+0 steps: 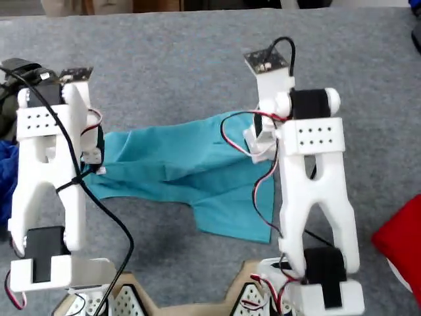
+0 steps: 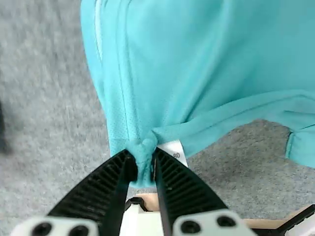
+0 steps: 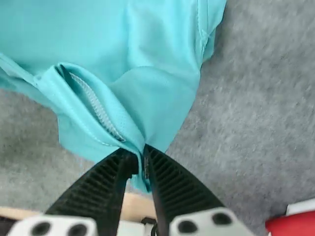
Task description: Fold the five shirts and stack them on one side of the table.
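A teal shirt (image 1: 187,168) hangs stretched between the two arms above the grey table (image 1: 171,59), with a loose flap drooping toward the front. My left gripper (image 2: 143,164) is shut on the teal shirt (image 2: 197,73), pinching a bunched edge beside a small white tag (image 2: 173,150). My right gripper (image 3: 141,162) is shut on the teal shirt (image 3: 123,59) at its other edge, next to a seam. In the high view the left gripper (image 1: 95,155) holds the shirt's left end and the right gripper (image 1: 260,141) holds its right end.
A red garment (image 1: 400,240) lies at the table's right edge, its corner (image 3: 290,226) showing in the right wrist view. A blue garment (image 1: 6,178) and a dark one (image 1: 10,92) lie at the left edge. Bare grey table stretches behind the shirt.
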You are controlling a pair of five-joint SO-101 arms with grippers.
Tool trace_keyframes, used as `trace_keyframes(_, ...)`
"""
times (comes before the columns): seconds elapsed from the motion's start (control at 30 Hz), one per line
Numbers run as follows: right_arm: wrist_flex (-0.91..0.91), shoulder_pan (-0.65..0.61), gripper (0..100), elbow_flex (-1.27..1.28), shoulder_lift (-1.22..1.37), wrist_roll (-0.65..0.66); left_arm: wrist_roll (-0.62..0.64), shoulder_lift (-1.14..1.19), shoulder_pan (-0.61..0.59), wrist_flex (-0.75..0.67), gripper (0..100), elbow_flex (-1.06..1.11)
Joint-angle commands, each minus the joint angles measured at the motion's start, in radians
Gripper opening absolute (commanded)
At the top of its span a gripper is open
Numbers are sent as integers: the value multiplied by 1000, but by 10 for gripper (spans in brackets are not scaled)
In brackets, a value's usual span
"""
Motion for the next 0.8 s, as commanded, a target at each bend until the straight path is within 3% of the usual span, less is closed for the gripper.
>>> trace_keyframes(0.0, 18, -12, 6, 116, -107, 20, -2, -42, -20, -44, 19, 38)
trace_keyframes(0.4, -18, -5, 6, 461, -242, 80, -28, -13, -14, -342, 19, 140)
trace_keyframes(0.77, 2, 4, 6, 547, -292, 97, -49, 278, -20, -319, 19, 51)
